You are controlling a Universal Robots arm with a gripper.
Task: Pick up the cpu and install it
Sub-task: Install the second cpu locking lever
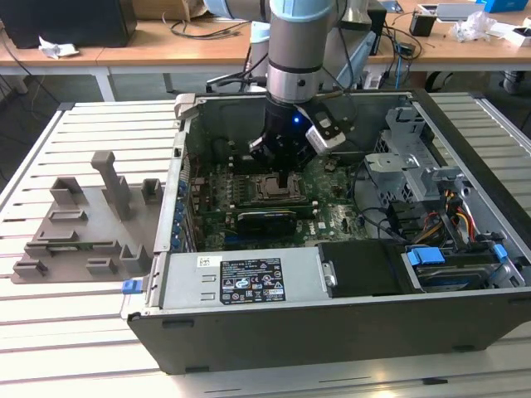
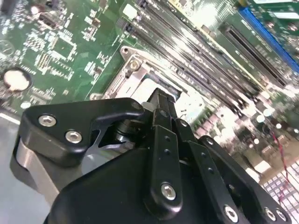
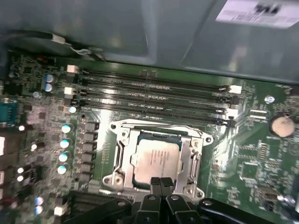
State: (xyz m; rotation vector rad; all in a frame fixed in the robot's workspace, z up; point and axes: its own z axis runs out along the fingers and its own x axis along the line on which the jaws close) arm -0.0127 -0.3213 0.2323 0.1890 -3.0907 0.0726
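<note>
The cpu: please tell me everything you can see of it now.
The cpu is a flat square chip with a pale silver-grey metal top carrying faint print. In the first wrist view it lies level inside the socket on the green motherboard, with the metal bracket framing its sides. The hand has its fingertips together at the chip's near edge; whether they touch it cannot be told.

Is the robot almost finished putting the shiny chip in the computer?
Nearly, it seems. The cpu already lies flat inside the socket frame on the motherboard, so picking up and placing look done. The hand is shut, its tips right at the chip's edge, holding nothing. Whether the frame is locked down can't be told.
</note>
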